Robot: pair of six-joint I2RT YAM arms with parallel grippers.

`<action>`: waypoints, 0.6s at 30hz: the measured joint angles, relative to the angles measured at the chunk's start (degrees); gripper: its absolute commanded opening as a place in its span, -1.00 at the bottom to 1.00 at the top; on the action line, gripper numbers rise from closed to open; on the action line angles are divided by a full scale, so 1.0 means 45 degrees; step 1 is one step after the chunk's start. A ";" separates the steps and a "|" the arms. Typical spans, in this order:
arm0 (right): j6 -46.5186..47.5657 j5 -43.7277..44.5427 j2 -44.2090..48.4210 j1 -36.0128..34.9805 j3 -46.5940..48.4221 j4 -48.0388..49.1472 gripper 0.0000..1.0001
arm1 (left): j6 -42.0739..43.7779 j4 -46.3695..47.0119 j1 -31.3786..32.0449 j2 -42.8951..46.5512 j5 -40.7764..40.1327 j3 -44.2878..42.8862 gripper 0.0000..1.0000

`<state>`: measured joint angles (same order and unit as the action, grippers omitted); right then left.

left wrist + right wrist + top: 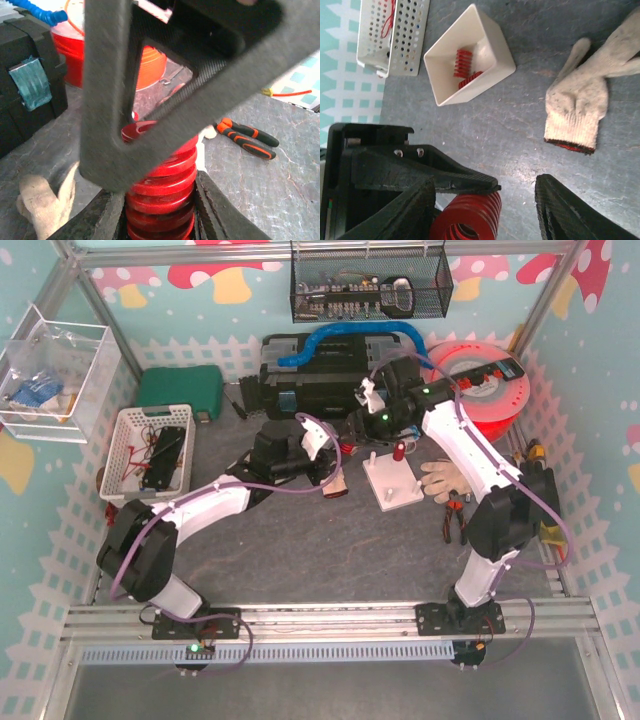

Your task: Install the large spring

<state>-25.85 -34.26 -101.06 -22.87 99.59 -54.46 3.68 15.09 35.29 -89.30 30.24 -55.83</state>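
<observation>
1. The left claw (160, 217) is pinched narrow on the large spring (162, 192). Its two dark fingers press the red coils from either side at the bottom centre of the left wrist view.
2. The spring stands roughly upright in that grip, with the grey table (280, 200) behind it.
3. The right claw (487, 202) stands half wide around the same spring. In the right wrist view, the finger at lower left lies close against the coils. The finger at lower right is apart from them, with bare table showing between.
4. In the left wrist view, one dark triangular finger of the right claw crosses in front of the spring's top.
5. A white bin (502, 57) in the upper centre of the right wrist view holds small red springs (462, 62). A glove (577, 100) lies to its right.
6. In the top view, both arms meet mid-frame, just to the upper left of a white peg plate (393, 483). Pliers (455, 520) lie to its lower right.
</observation>
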 measured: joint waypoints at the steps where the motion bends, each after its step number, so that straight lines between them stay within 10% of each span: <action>1: 0.0039 -0.0155 0.0010 0.0005 -0.0102 0.0000 0.11 | 0.0010 0.0000 0.0000 0.0000 0.0000 0.0000 -1.00; 8: 0.0223 -0.1195 0.0335 -0.0015 -0.1127 0.0350 -0.68 | 0.0102 -0.0131 0.0024 0.0000 0.0015 0.0010 -0.96; 13: 0.0194 -0.0957 0.0719 -0.0005 -0.1379 0.0699 -1.00 | 0.0141 0.0049 0.0034 0.0000 -0.0049 0.0019 -0.03; 16: 0.0049 -0.0219 0.0933 -0.0034 -0.1379 0.0889 -1.00 | -0.0005 0.0170 0.0005 0.0039 -0.0544 0.0019 0.95; 18: -0.0131 0.0933 0.1311 0.0034 -0.1462 0.1064 -1.00 | -0.0126 0.0078 -0.0102 0.0136 -0.0937 0.0029 0.98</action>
<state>-26.44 -30.06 -95.15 -22.72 93.01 -49.67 3.11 15.44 34.83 -88.68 26.02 -55.70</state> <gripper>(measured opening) 0.264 0.809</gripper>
